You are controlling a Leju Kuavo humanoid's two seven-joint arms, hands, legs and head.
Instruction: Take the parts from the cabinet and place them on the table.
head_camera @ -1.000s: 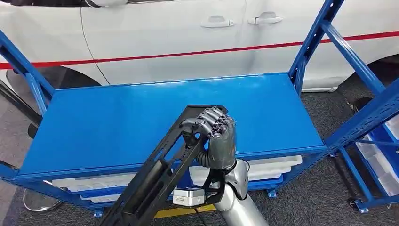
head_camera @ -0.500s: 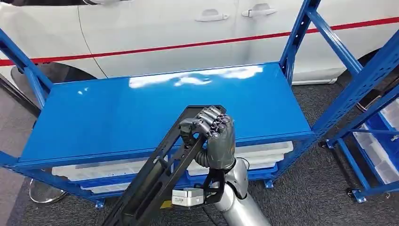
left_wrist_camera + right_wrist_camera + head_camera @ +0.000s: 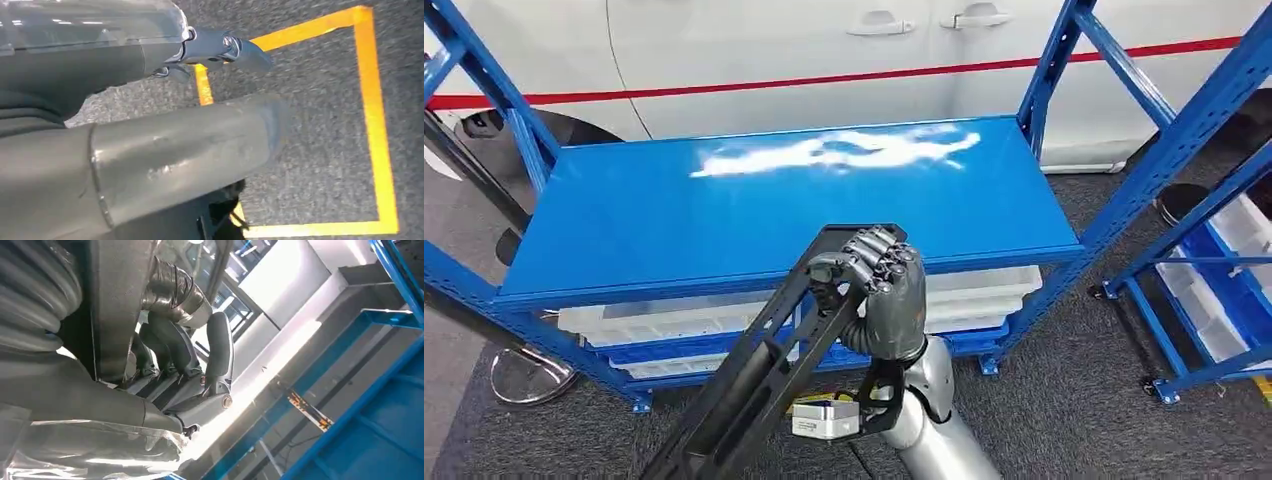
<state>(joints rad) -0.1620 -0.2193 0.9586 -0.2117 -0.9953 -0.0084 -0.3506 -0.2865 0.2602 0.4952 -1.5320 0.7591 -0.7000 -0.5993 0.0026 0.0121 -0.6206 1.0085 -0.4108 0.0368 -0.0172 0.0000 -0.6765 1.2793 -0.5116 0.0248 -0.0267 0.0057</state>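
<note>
The view has shifted; the right hand [image 3: 879, 290] still has its fingers [image 3: 876, 258] wrapped around the black frame part [image 3: 764, 365] before the blue tabletop [image 3: 674, 220], grey carpet [image 3: 1064, 400] below.

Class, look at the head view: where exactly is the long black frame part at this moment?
The black frame part runs diagonally from lower centre-left up to the centre, its top end gripped by the right hand, in front of the blue table.

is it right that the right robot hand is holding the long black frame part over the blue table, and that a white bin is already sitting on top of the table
Not quite. The right robot hand does hold the black frame part near the blue table, but the head view shows no white bin on the tabletop. The white bins sit on the shelf beneath it.
</note>
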